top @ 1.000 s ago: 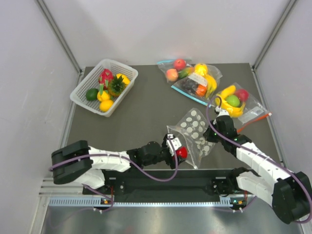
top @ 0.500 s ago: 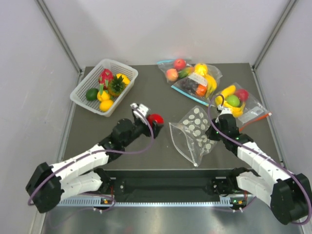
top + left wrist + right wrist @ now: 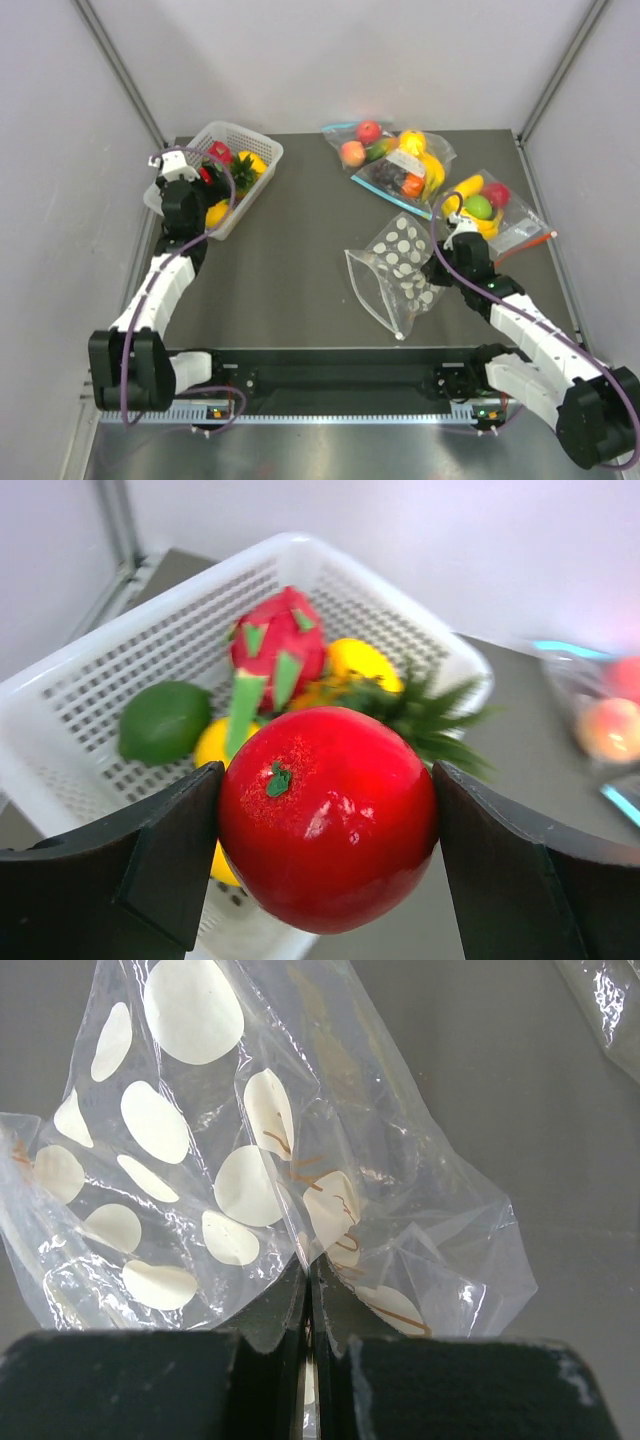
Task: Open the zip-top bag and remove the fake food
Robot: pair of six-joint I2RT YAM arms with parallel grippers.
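The dotted clear zip-top bag (image 3: 400,272) lies on the dark table right of centre and looks empty; it fills the right wrist view (image 3: 250,1190). My right gripper (image 3: 443,265) is shut on the bag's right edge, its point in the wrist view (image 3: 310,1290) pinching the film. My left gripper (image 3: 200,172) is shut on a shiny red fake fruit (image 3: 328,815) and holds it over the white basket (image 3: 262,165). In the basket lie a pineapple (image 3: 238,176) and yellow fruits (image 3: 216,214).
The basket (image 3: 80,680) also holds a pink dragon fruit (image 3: 277,645) and a green lime (image 3: 163,720). Two other filled clear bags lie at the back right: one with a blue strip (image 3: 395,160) and one with a red-orange strip (image 3: 490,212).
My left arm has swung from beside the dotted bag to the far left and now holds the red fruit over the basket. The right gripper has kept its hold on the bag.
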